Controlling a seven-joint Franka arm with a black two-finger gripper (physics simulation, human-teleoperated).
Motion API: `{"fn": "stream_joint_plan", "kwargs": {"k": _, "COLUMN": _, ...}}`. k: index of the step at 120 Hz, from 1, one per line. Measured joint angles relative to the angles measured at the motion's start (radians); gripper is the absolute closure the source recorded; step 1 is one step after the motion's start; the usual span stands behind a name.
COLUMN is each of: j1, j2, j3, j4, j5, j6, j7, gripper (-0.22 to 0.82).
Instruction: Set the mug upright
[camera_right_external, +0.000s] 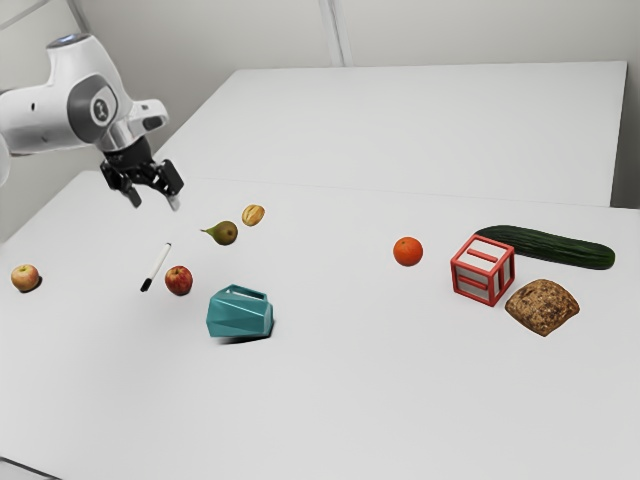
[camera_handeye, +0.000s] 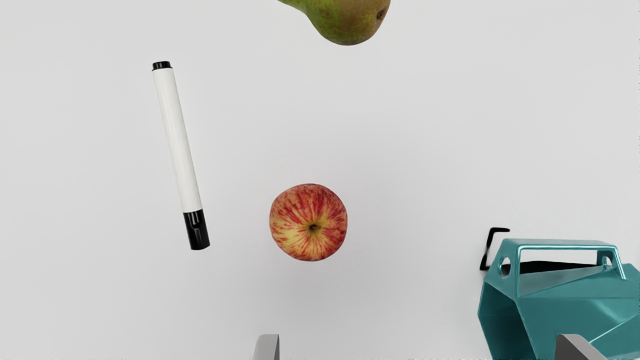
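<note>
Teal and kinda faceted, the mug (camera_right_external: 240, 314) is lying on its side near the red apple (camera_right_external: 179, 280), well in from the table's (camera_right_external: 400, 400) far edge. Wide stretch of white tabletop between it and the orange (camera_right_external: 408, 251), and the gripper's (camera_right_external: 155, 203) up above the table with fingers spread wide.

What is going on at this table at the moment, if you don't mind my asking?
The robot arm seems to be here to stand up the teal mug, which lies on its side with its handle uppermost. Nothing is being handled right now: the gripper hovers open above the table, its fingers well apart and holding nothing. The marker, the red apple and the pear lie on the table too. The mug is not yet upright.
</note>
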Motion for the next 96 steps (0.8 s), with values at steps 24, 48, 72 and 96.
{"fn": "stream_joint_plan", "kwargs": {"k": 24, "j1": 0.005, "j2": -0.038, "j3": -0.002, "j4": -0.127, "j5": -0.055, "j6": 0.054, "j7": 0.021, "gripper": 0.00}}
{"fn": "stream_joint_plan", "kwargs": {"k": 48, "j1": 0.025, "j2": -0.037, "j3": -0.002, "j4": -0.246, "j5": -0.258, "j6": 0.087, "j7": 0.080, "gripper": 0.00}}
{"fn": "stream_joint_plan", "kwargs": {"k": 72, "j1": 0.023, "j2": -0.002, "j3": 0.011, "j4": -0.290, "j5": -0.447, "j6": 0.064, "j7": 0.168, "gripper": 0.00}}
{"fn": "stream_joint_plan", "kwargs": {"k": 96, "j1": 0.029, "j2": 0.049, "j3": 0.017, "j4": -0.307, "j5": -0.588, "j6": 0.035, "j7": 0.251, "gripper": 0.00}}
